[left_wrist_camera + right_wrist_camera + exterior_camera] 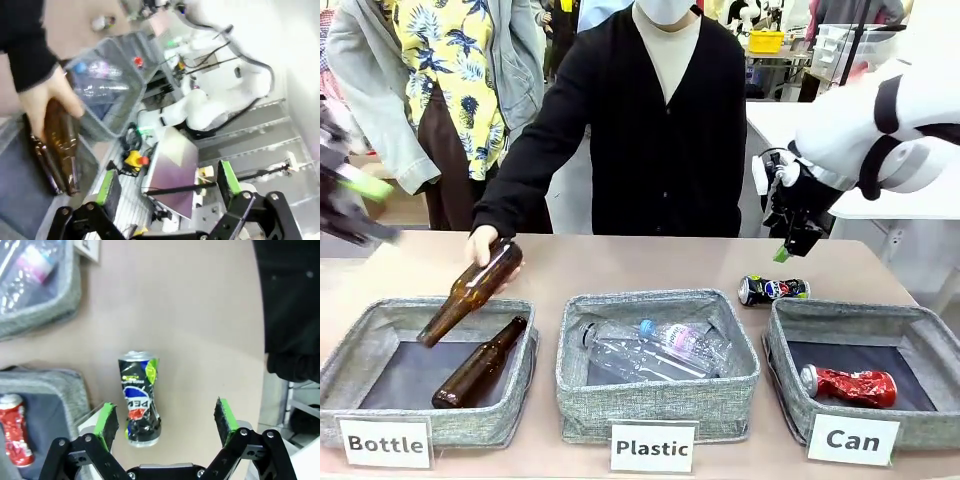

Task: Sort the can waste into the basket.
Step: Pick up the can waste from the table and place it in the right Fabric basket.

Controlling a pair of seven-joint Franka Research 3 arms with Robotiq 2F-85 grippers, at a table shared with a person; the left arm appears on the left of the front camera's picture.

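The right tool [165, 412] hangs, jaws spread wide, over the dented Pepsi can [139, 400], which lies on the tabletop [200, 315] just behind the Can basket [930, 428]. The can looks light, thin-walled and slick; I'd pinch its crumpled waist.

We see the basket [850, 318] as coarse grey woven cloth with a matt dark floor and a white paper card [853, 440]. Inside it lies 1 crumpled, glossy red can [848, 385] of metal. Just behind the basket, 1 dented printed can [773, 290] of shiny metal rests on the smooth matt table [620, 265].
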